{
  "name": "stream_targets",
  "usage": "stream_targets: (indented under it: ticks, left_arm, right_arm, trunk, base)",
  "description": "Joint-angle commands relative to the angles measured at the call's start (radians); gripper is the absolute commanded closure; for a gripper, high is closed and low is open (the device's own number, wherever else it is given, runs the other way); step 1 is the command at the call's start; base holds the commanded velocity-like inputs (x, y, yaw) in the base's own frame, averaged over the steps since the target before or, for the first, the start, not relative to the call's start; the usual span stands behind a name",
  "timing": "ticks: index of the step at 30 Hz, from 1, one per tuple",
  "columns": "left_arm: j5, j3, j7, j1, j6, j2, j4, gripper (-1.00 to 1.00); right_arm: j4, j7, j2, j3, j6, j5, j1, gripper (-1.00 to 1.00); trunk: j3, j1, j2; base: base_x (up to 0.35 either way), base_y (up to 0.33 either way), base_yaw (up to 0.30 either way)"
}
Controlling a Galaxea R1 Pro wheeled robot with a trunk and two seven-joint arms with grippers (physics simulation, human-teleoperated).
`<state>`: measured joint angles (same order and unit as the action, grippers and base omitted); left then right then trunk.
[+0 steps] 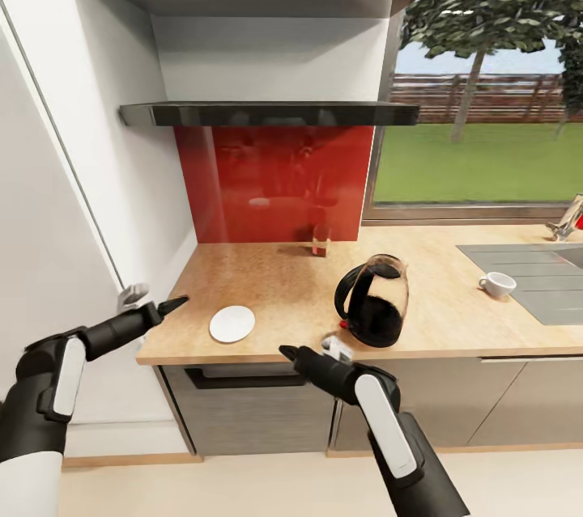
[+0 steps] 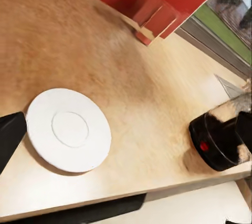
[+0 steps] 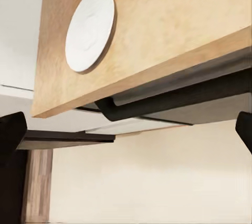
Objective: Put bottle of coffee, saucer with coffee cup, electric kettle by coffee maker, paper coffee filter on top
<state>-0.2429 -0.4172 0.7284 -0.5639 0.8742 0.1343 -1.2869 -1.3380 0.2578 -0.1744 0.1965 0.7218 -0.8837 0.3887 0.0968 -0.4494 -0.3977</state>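
Observation:
The white saucer (image 1: 232, 324) (image 2: 69, 130) (image 3: 90, 28) lies near the front edge of the wood countertop (image 1: 275, 278). To its right stands the glass electric kettle (image 1: 374, 300) (image 2: 220, 140) with its black handle. The white coffee cup (image 1: 496, 284) sits further right, just left of the sink's drainer. My left gripper (image 1: 174, 304) hovers open just left of the saucer, holding nothing. My right gripper (image 1: 287, 352) is open and empty at the counter's front edge, between saucer and kettle. The black kitchen shelf (image 1: 267, 112) hangs above. The coffee maker, bottle of coffee and paper coffee filter are out of view.
A small reddish container (image 1: 321, 240) stands against the red backsplash (image 1: 275, 181). The grey sink (image 1: 534, 274) takes up the counter's right end under the window. A white wall (image 1: 97, 177) closes the left side. Grey cabinet fronts (image 1: 259, 412) sit below the counter.

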Motion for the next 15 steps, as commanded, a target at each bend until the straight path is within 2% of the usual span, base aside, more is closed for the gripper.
stream_targets:
  ticks: [1,2,4,7,11,13,15]
  left_arm:
    - [-0.014,-0.019,-0.032,-0.004,0.005,-0.018,0.0,-1.0]
    - [-0.032,-0.037,-0.061,-0.006,0.005,-0.033,0.0,-1.0]
    - [-0.062,-0.056,-0.097,-0.008,0.005,-0.045,0.0,-1.0]
    - [-0.113,-0.074,-0.152,-0.003,0.004,-0.054,0.0,-1.0]
    - [-0.137,-0.078,-0.192,0.004,0.003,-0.057,0.0,-1.0]
    - [-0.147,-0.067,-0.203,0.016,0.015,-0.068,0.011,-1.0]
    - [-0.15,-0.056,-0.214,0.027,0.024,-0.064,0.022,-1.0]
  right_arm:
    - [-0.001,0.014,0.0,0.013,0.001,-0.015,0.001,-1.0]
    - [-0.001,0.017,0.0,0.023,0.001,-0.018,0.001,-1.0]
    - [-0.001,0.019,0.0,0.033,0.001,-0.02,0.001,-1.0]
    - [-0.001,0.021,0.0,0.04,0.001,-0.022,0.001,-1.0]
    - [-0.003,0.023,0.0,0.044,0.002,-0.023,0.001,-1.0]
    - [0.008,0.022,0.0,0.055,-0.009,-0.034,0.012,-1.0]
    - [0.007,0.018,0.0,0.055,-0.016,-0.046,0.024,-1.0]
  trunk:
    - [0.002,-0.001,-0.002]
    - [0.002,-0.001,-0.002]
    - [0.002,-0.001,-0.002]
    - [0.002,-0.001,-0.002]
    - [0.002,-0.001,-0.002]
    - [0.002,-0.001,-0.002]
    - [0.002,-0.001,-0.002]
  base:
    - [0.0,0.0,0.0]
    - [0.0,0.0,0.0]
    - [0.0,0.0,0.0]
    - [0.0,0.0,0.0]
    - [0.0,0.0,0.0]
    - [0.0,0.0,0.0]
    - [0.0,0.0,0.0]
